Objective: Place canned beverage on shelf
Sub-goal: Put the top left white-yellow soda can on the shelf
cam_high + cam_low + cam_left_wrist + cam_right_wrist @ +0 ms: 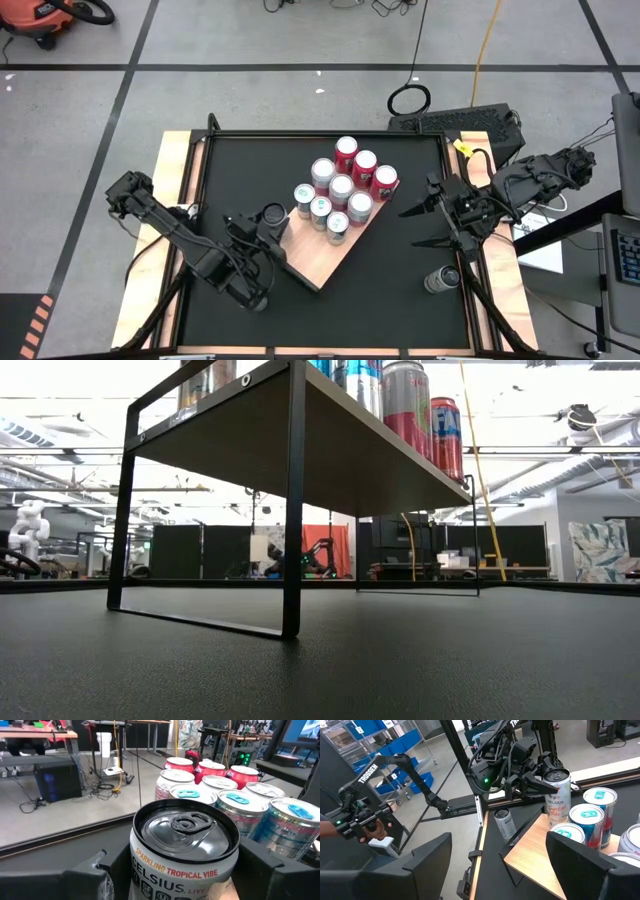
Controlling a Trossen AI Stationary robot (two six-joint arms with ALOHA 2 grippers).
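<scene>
A: Step in hand? Placement, by the look of it. Left gripper (272, 222) clamped on Celsius can (184, 851), one finger (92, 875) each side of can body; can upright, held at the near-left edge of shelf (318, 262). Whether can base touches the board or hangs just above: can't tell; low view shows this can, but the shelf's edge hides its base.

B: Shelf status? Tan board on black frame, raised above table (400, 290). Cluster of cans (340, 190) already standing toward the far end, packed touching or nearly so. Nearest blue-tab can (585, 822) just beside the held can, twd the cluster. Bare wood left at the near pointed corner.

A: Right side? Right gripper (425, 226) hovering over the table off the shelf's right edge, fingers spread, nothing btwn them. Waiting, prob. One more silver can (441, 279) upright on the table near the right edge, close behind the right gripper. Another can (506, 824) seen in right wrist view, on the table beside the shelf under the left arm.

B: Next move calls for? Judgement only: seat base flat on wood, clear of the edge, w/o nudging the blue-tab neighbour; then spread fingers and back off straight, away from the cluster. Risk: can set too near the edge, tipping off on release.

A: Progress? Well along; shelf mostly stocked, at least two cans left on table.
</scene>
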